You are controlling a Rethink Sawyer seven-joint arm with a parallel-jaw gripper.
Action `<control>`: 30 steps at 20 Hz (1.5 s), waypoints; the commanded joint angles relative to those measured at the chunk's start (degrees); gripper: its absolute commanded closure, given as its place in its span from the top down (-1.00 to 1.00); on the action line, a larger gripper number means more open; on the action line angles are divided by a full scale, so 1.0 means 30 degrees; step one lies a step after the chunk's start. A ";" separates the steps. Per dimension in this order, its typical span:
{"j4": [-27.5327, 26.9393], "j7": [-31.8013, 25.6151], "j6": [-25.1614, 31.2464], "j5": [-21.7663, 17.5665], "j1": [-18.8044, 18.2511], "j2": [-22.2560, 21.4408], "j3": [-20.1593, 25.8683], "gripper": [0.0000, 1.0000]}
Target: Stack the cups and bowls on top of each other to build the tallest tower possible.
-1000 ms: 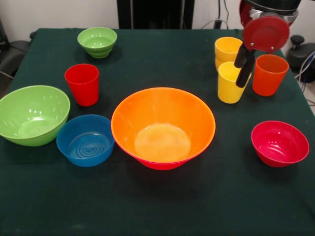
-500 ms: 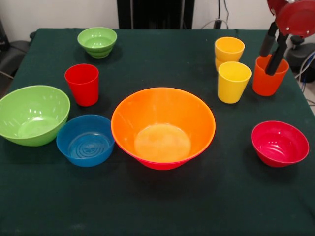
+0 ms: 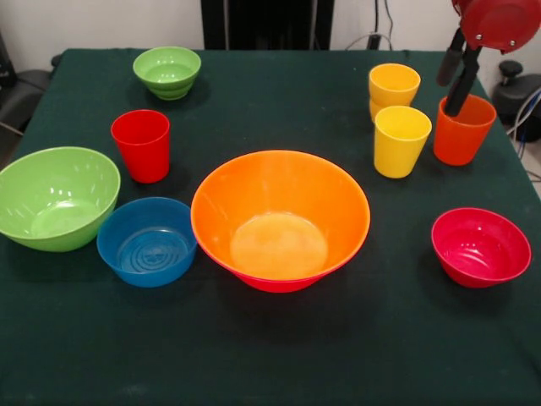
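Observation:
The tower's base, a large orange bowl (image 3: 279,216) nested in a pink bowl (image 3: 279,284), sits at the table's centre. To its left are a blue bowl (image 3: 146,241), a bigger green bowl (image 3: 52,196) and a red cup (image 3: 141,144). A small green bowl (image 3: 167,71) stands at the far left. Two yellow cups (image 3: 401,139) (image 3: 394,85) stand at the right beside an orange cup (image 3: 461,134), and a red bowl (image 3: 480,245) lies nearer. My gripper (image 3: 450,97) hangs open over the orange cup's rim, one fingertip (image 3: 457,108) in front of its mouth, holding nothing.
A dark green cloth (image 3: 270,355) covers the table. Its right edge runs close beside the orange cup and the red bowl. Black equipment (image 3: 516,85) stands off the table at the far right.
My gripper swung right from in front of the nearer yellow cup to the orange cup, then rose slightly. No cup or bowl has moved.

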 commanded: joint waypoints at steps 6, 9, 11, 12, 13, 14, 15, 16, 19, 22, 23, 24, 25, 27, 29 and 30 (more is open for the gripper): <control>0.3538 -0.0377 -0.2093 -0.0769 -0.0605 -0.0080 0.2315 1.00; 0.3139 -0.0162 -0.1896 -0.0797 -0.0583 0.0160 0.2217 1.00; 0.2877 -0.0064 -0.1828 -0.0786 -0.0626 0.0367 0.2215 1.00; 0.2766 -0.0063 -0.1814 -0.0780 -0.0663 0.0444 0.2233 1.00; 0.2693 -0.0074 -0.1836 -0.0752 -0.0718 0.0502 0.2278 1.00; 0.2615 -0.0079 -0.1836 -0.0718 -0.0772 0.0550 0.2331 1.00; 0.2496 0.0023 -0.1809 -0.0723 -0.0744 0.0628 0.2281 1.00; 0.2380 0.0046 -0.1777 -0.0728 -0.0765 0.0701 0.2273 1.00; 0.1687 0.0095 -0.1518 -0.0762 -0.0941 0.1109 0.2216 1.00; 0.1107 0.0184 -0.1244 -0.0801 -0.1028 0.1458 0.2121 1.00; 0.1044 0.0139 -0.1186 -0.0831 -0.1081 0.1478 0.2085 1.00; 0.0929 0.0102 -0.1205 -0.0828 -0.1143 0.1564 0.2095 1.00; 0.0739 0.0125 -0.1219 -0.0821 -0.1185 0.1752 0.2113 1.00; 0.0514 0.0205 -0.1108 -0.0806 -0.1221 0.1890 0.2056 1.00; 0.0330 0.0387 -0.1136 -0.0727 -0.1201 0.2066 0.2063 1.00; 0.0352 0.0393 -0.1164 -0.0683 -0.1226 0.2056 0.2087 1.00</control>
